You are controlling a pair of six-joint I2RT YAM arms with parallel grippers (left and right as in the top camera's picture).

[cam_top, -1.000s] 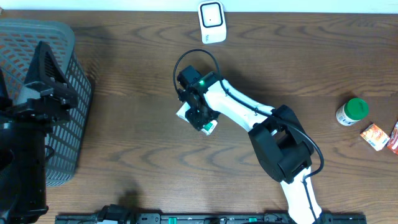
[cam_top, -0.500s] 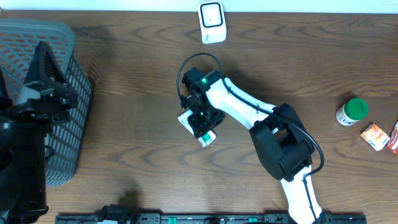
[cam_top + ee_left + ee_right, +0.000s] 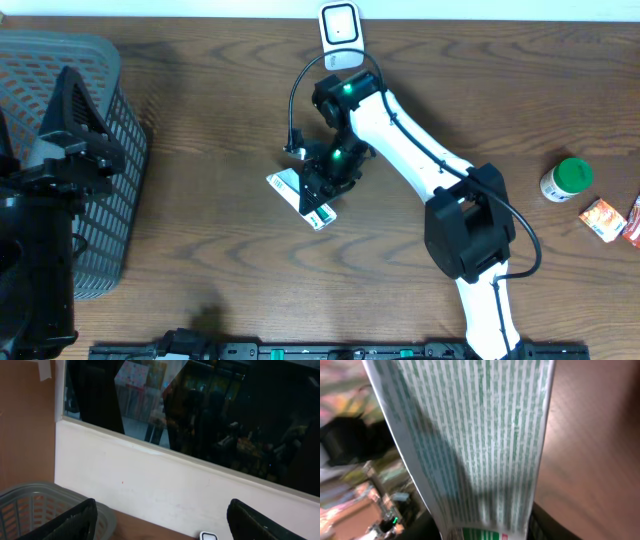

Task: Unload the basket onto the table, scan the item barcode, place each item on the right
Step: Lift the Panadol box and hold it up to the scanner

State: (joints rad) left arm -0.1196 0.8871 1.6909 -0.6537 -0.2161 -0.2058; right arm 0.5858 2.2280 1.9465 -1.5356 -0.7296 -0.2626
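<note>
The item is a white box with fine green print [image 3: 303,197]; in the overhead view it sits in mid-table, tilted, with my right gripper [image 3: 326,178] shut on it. Seen from the right wrist, the box [image 3: 475,435] fills the frame, its lower end clamped between the dark fingers [image 3: 546,529] of my right gripper [image 3: 485,531]. No barcode shows on the printed face. The white scanner [image 3: 340,35] stands at the table's far edge, just beyond the right wrist. My left gripper [image 3: 160,522] is open and holds nothing; it hovers over the basket at the left and faces the back wall.
A grey mesh basket [image 3: 120,150] stands at the left under the left arm [image 3: 60,160]. At the far right are a white bottle with a green cap [image 3: 566,180] and an orange packet [image 3: 603,218]. The scanner's top [image 3: 209,536] peeks into the left wrist view.
The right wrist has swung up toward the scanner. The box, still held, has turned and now hangs higher and further left. The left arm has not moved.
</note>
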